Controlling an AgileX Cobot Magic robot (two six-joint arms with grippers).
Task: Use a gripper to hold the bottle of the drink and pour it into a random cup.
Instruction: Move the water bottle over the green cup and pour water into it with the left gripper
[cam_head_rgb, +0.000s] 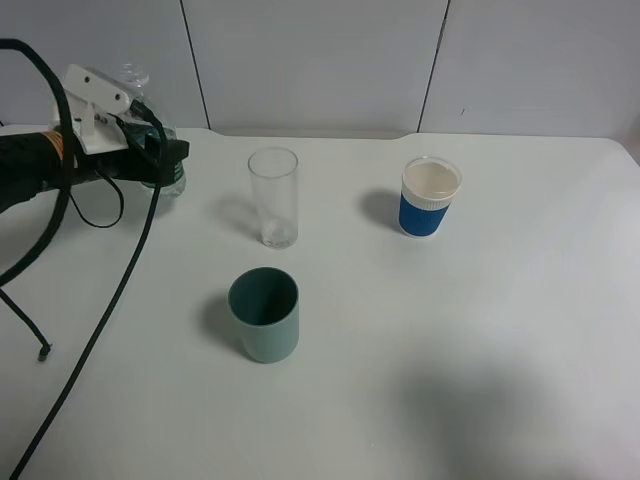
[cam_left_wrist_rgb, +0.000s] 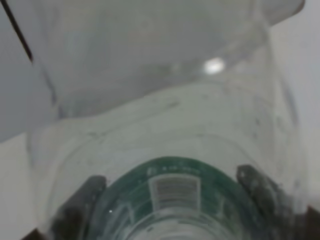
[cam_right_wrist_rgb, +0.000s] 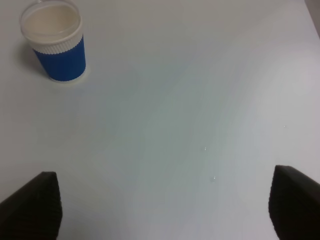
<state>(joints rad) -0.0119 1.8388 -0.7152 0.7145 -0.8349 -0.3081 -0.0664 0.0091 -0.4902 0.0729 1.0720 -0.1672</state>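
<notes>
Exterior high view, left gripper (cam_head_rgb: 165, 158) at ten o'clock, jaws pinching bottle (cam_head_rgb: 171, 186), green cup (cam_head_rgb: 264, 315) at six o'clock of glass (cam_head_rgb: 273, 197), right gripper (cam_right_wrist_rgb: 165, 205) jaws spread.

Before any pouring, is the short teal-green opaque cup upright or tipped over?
Upright. The short teal-green opaque cup stands on its base on the white table, its open mouth facing up and its dark inside visible.
</notes>
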